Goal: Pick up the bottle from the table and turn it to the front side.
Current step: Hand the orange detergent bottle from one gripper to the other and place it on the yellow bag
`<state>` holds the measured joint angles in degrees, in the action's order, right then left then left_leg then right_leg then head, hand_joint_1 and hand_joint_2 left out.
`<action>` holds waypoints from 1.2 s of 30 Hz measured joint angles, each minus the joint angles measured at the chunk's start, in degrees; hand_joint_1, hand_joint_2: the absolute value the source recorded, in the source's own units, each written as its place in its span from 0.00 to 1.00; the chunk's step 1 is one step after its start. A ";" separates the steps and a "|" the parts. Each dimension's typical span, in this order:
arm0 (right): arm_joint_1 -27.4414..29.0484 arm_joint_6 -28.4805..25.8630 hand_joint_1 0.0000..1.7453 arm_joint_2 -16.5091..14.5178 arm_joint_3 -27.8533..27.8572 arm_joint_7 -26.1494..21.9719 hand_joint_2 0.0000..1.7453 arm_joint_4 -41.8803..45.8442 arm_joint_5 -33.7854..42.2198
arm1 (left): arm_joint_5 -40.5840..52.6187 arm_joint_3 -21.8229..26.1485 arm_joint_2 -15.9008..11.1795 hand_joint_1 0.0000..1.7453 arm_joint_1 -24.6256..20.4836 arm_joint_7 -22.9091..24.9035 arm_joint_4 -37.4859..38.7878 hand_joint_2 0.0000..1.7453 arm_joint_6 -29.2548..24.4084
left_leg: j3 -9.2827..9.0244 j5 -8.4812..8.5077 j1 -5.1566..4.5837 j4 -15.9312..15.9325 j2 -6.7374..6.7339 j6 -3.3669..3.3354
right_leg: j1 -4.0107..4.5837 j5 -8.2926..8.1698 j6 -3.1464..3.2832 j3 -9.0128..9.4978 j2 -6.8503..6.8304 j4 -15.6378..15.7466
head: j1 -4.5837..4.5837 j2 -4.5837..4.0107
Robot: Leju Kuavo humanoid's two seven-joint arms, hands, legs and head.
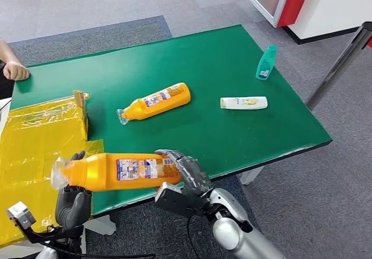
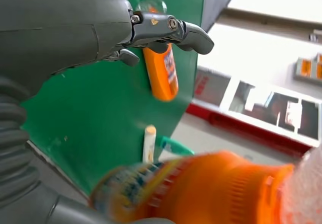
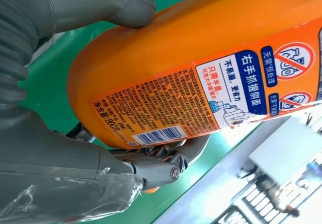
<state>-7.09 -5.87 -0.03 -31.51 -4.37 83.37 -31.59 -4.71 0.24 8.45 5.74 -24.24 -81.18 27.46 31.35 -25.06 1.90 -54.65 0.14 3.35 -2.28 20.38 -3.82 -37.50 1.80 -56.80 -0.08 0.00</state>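
Note:
An orange bottle [image 1: 116, 172] with a clear cap lies level in the air over the table's front edge [image 1: 131, 203]. My right hand [image 1: 186, 174] grips its base end, thumb on one side and fingers under it, beside a printed label with a barcode [image 3: 159, 136]. The cap end sits at my left hand [image 1: 72, 203], which is below the neck. The left fingers stand well off the blurred bottle [image 2: 197, 189].
On the green table [image 1: 210, 55] lie a second orange bottle [image 1: 156, 100], a white bottle [image 1: 243, 102] and a teal bottle [image 1: 266, 62]. Yellow plastic sheeting [image 1: 31, 142] covers the left end. A person's hand [image 1: 15, 70] rests on the far left corner.

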 joint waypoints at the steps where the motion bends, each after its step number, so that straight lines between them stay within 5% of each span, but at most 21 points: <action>1: -0.22 -0.09 1.00 -0.01 -0.97 -0.05 1.00 -0.45 -0.21 | -0.45 -0.72 -0.18 0.00 -0.40 0.39 0.02 1.00 0.62 | 0.00 0.00 0.00 0.00 0.00 0.00 | 0.00 0.00 0.00 0.00 0.00 0.00 | 0.00 0.00; 16: -7.21 2.63 1.00 -1.00 -10.44 0.03 1.00 -10.55 1.46 | 2.52 -9.86 -5.19 0.00 -3.88 -3.48 1.49 1.00 6.35 | -0.03 0.03 -0.01 0.00 0.00 -0.02 | 0.00 0.00 -0.01 0.01 0.00 0.00 | 0.00 0.00; 18: -7.49 2.72 1.00 -1.03 -10.80 0.04 1.00 -11.24 1.73 | 3.46 -10.32 -5.68 0.47 -4.01 -4.15 1.62 1.00 6.03 | -0.02 0.03 -0.02 0.00 0.00 -0.02 | -0.01 0.00 -0.01 0.01 0.00 0.01 | 0.01 0.00; 20: -7.78 2.60 0.50 -1.08 -11.08 0.05 1.00 -11.87 1.77 | 5.10 -10.64 -6.17 0.96 -4.08 -5.33 1.70 1.00 5.08 | -0.02 0.03 -0.02 0.00 0.00 -0.02 | -0.01 0.00 -0.01 0.01 0.00 0.01 | 0.01 0.00; 22: -7.85 2.34 0.00 -1.11 -11.28 0.18 1.00 -12.35 1.54 | 6.90 -10.98 -6.50 1.00 -4.01 -6.34 1.69 1.00 3.37 | -0.02 0.03 -0.02 0.00 0.01 -0.02 | -0.01 0.00 -0.01 0.01 -0.01 0.01 | 0.01 0.00; 28: -6.27 1.11 0.00 -0.93 -11.37 0.76 1.00 -12.71 0.52 | 14.60 -11.33 -6.11 1.00 -2.70 -5.83 -0.54 1.00 -9.07 | -0.03 0.02 -0.02 0.00 0.01 -0.02 | -0.01 0.00 -0.01 0.01 -0.01 0.03 | 0.01 0.00; 36: 0.07 -1.05 0.00 0.78 -8.60 1.61 1.00 -6.77 -2.05 | 28.62 -8.13 -4.58 1.00 0.41 -4.32 -7.67 1.00 -38.06 | -0.01 -0.04 -0.02 0.00 0.01 -0.08 | 0.00 0.02 -0.03 0.01 -0.01 0.06 | 0.00 0.00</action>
<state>-7.02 -6.93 0.75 -40.11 -2.76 76.60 -33.64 23.91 -7.89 3.87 6.15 -28.57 -88.85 -10.60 31.34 -25.10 1.88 -54.66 0.15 3.27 -2.28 20.39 -3.85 -37.49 1.78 -56.74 -0.08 0.00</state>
